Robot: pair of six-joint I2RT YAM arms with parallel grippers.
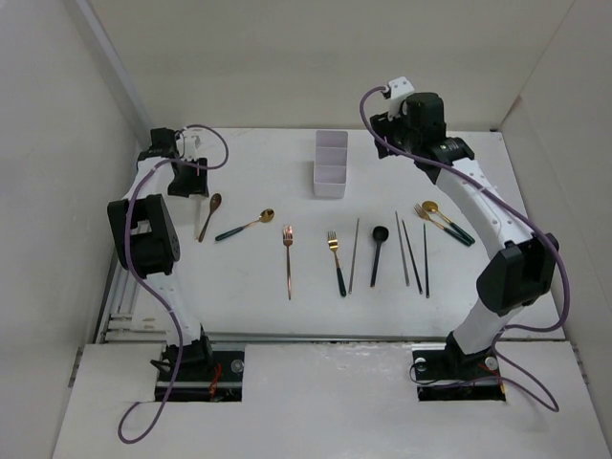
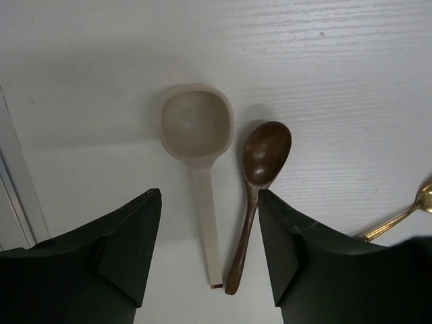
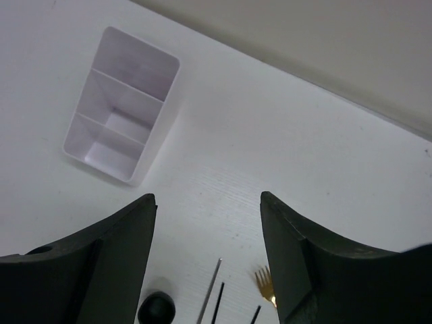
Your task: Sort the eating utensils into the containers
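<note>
Left hand, spread apart, hovers over pale spoon & brown spoon lying side by side at far left of table, prob. lining up a first pick; right hand, also apart, hangs nr empty organiser, far centre.

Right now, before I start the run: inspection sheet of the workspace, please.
Surface: white table, utensils lying flat in a loose row.
Job's things: white organiser, all three compartments empty; pale spoon beside brown spoon; copper fork, black-handled fork, black spoon, chopsticks; none sorted yet.
Clutter: nothing seen.
Claws: left claw open above the pale and brown spoons; right claw open, holding nothing.
Cables: purple cables along each arm, off the utensils.
Surroundings: pale walls on three sides.
</note>
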